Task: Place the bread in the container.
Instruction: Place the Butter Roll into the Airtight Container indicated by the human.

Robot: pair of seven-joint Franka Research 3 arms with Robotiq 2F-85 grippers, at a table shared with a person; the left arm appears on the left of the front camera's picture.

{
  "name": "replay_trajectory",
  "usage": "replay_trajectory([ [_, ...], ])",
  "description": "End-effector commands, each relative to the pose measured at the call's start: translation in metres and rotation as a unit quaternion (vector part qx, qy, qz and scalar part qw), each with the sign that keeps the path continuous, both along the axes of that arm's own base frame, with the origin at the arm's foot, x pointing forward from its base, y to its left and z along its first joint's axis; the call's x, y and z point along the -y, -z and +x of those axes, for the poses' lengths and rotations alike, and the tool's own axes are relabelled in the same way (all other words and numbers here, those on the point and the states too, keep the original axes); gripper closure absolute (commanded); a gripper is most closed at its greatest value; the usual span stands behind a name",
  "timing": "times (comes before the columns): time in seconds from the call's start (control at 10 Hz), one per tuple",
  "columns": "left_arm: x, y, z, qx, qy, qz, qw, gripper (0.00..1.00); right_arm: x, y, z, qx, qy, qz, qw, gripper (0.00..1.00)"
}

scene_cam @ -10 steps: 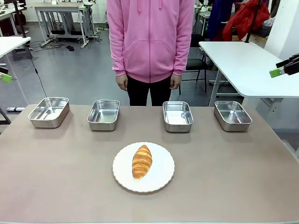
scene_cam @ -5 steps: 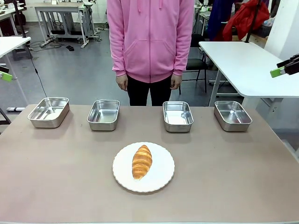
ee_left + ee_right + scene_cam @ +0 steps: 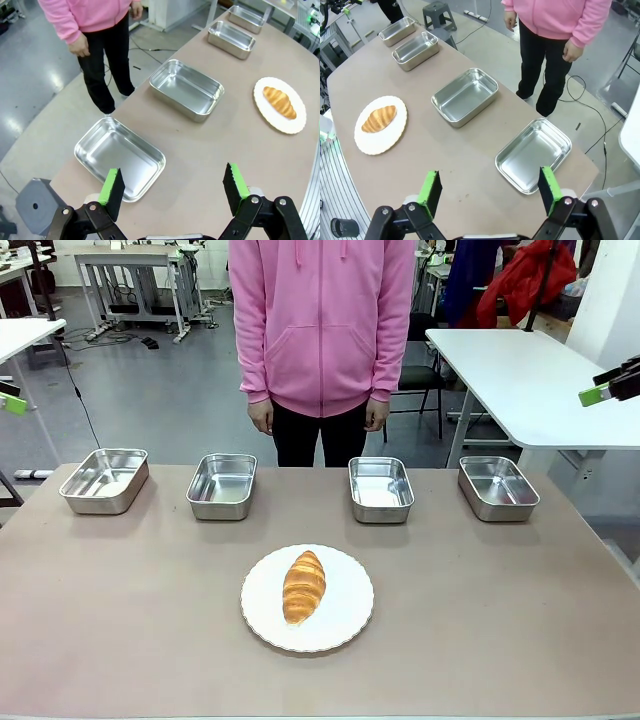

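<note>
The bread (image 3: pixel 304 586) is lying on the white plate (image 3: pixel 350 628), with nothing touching it. Four steel containers (image 3: pixel 104 480) (image 3: pixel 222 485) (image 3: pixel 381 488) (image 3: pixel 498 487) are sitting in a row beyond the plate, toward the person (image 3: pixel 322 330), all empty. The left gripper (image 3: pixel 173 185) is hanging released, jaws wide and holding nothing, well off the plate's left; the right gripper (image 3: pixel 490 190) is hanging likewise released and empty, well off the plate's right

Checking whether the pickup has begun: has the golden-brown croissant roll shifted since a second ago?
No. The golden-brown croissant roll lies at the same spot and angle on the round white plate, centred as before.
</note>
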State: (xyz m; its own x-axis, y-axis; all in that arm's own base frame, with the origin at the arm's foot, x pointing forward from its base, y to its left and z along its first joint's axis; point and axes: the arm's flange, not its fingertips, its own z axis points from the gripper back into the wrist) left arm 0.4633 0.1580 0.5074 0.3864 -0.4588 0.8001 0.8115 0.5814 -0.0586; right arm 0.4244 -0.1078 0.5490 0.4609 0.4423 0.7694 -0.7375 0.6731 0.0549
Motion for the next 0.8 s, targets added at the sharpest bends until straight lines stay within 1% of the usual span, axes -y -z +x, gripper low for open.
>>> replay_trajectory([
  [0.0,0.0004,-0.0007,-0.0002,0.001,0.0,0.002,1.0,0.0,-0.0002,0.0005,0.001,0.002,-0.002,0.005,1.0,0.0],
  [0.7,0.0004,-0.0007,-0.0002,0.001,0.0,0.002,1.0,0.0,-0.0002,0.0005,0.001,0.002,-0.002,0.005,1.0,0.0],
])
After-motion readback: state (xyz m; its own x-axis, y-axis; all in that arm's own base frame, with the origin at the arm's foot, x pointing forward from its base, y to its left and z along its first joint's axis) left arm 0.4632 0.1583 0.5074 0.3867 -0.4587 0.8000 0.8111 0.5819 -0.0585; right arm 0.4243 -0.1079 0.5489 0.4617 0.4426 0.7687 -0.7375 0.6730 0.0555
